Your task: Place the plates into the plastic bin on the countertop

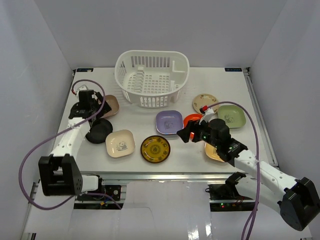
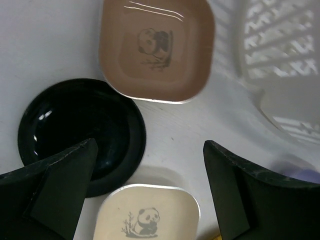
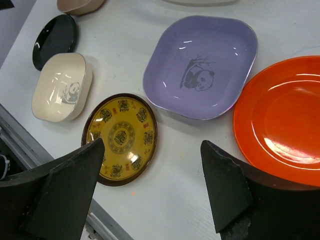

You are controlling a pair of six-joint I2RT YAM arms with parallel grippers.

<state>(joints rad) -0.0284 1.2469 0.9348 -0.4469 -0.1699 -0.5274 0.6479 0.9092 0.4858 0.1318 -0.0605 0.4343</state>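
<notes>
Fig.: white slotted bin [image 1: 152, 77] stands open side up at far centre of countertop [image 1: 220, 80], long axis L–R. Plates lie face up on countertop in front of it. There is a panda print on cream dish [image 2: 150, 212], tan dish [image 2: 155, 47] and purple dish [image 3: 200, 67]. Amber plate [image 3: 120, 137] bears ring of medallions, possibly characters, illegible. Black plate [image 2: 75, 125] sits just beside cream dish. Left gripper [image 2: 149, 147], right gripper [image 3: 152, 145]: jaws wide apart, holding nothing.

The left arm [image 1: 67, 141] and right arm [image 1: 265, 170] have white links (black at the joints and bases). A purple cable [image 1: 258, 150] loops alongside each. Their fingers [image 2: 60, 190] are matte black, wedge-shaped slabs.
</notes>
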